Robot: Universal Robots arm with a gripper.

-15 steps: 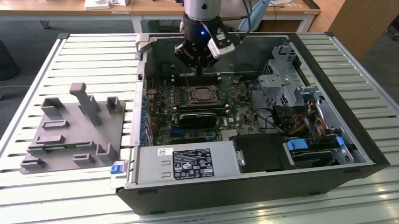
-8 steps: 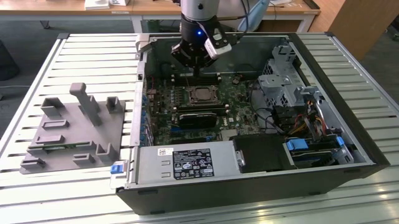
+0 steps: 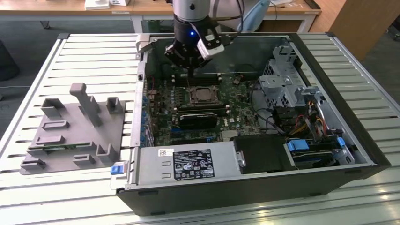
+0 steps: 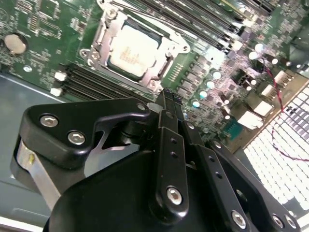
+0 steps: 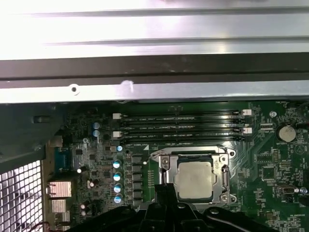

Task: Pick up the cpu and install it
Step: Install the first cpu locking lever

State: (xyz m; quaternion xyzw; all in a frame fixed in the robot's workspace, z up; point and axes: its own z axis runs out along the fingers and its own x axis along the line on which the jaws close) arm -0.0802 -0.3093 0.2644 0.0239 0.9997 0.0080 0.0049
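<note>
On the motherboard [image 3: 200, 105]: cpu [image 5: 194, 180], square, dull silver-grey top, seated in socket frame [image 5: 223, 159].
Gripper [image 4: 169, 99] is held above, fingers closed on nothing.

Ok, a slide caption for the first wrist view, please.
Square silver-grey metal-topped cpu seated in the socket frame on the green motherboard, black gripper just beside it, holding nothing.

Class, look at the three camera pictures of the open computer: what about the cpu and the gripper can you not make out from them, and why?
- Whether the cpu is fully seated: the metal frame covers its edges in both wrist views.
- The cpu's near edge: the gripper overlaps it in the first wrist view.
- The cpu's surface: too small in the exterior view.
</note>
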